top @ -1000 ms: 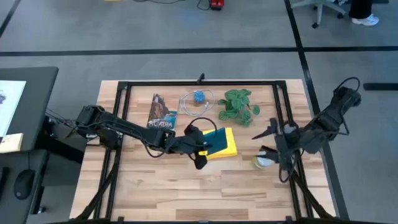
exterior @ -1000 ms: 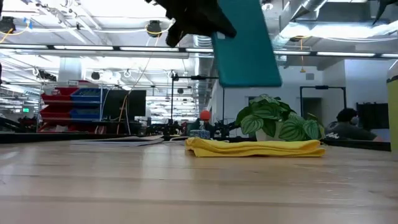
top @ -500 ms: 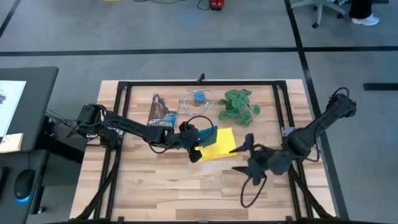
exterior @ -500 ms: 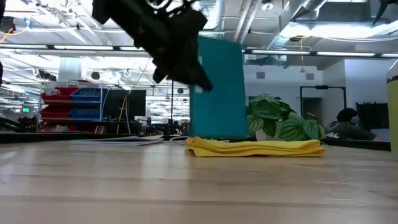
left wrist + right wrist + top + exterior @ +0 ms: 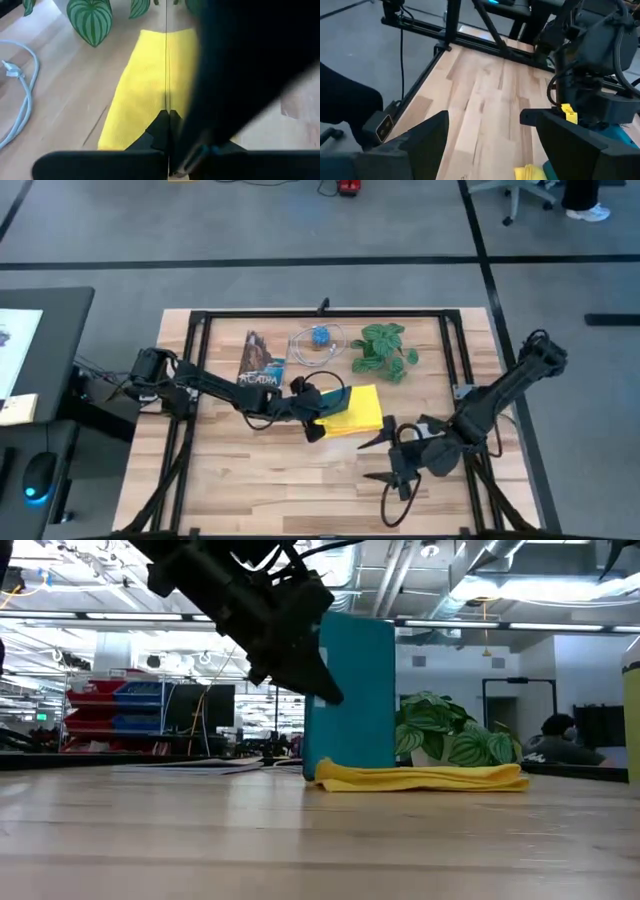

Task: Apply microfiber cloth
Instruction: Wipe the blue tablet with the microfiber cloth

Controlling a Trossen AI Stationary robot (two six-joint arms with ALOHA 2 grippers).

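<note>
Microfiber cloth: folded, flat at table centre, at 6 o'clock from the potted plant; not yet picked up. Tablet: teal back, stood on edge at the cloth's 9 o'clock edge, clamped in the left gripper. Right gripper: fingers spread wide, empty, at 5 o'clock of the cloth, apart. Judged early: wiping not begun.

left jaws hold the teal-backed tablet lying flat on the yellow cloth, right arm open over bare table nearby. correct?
Not flat. The low view shows the tablet standing upright on its edge at the microfiber cloth's end, clamped by the left gripper. The rest holds: the right gripper hangs open over bare table nearby.
</note>
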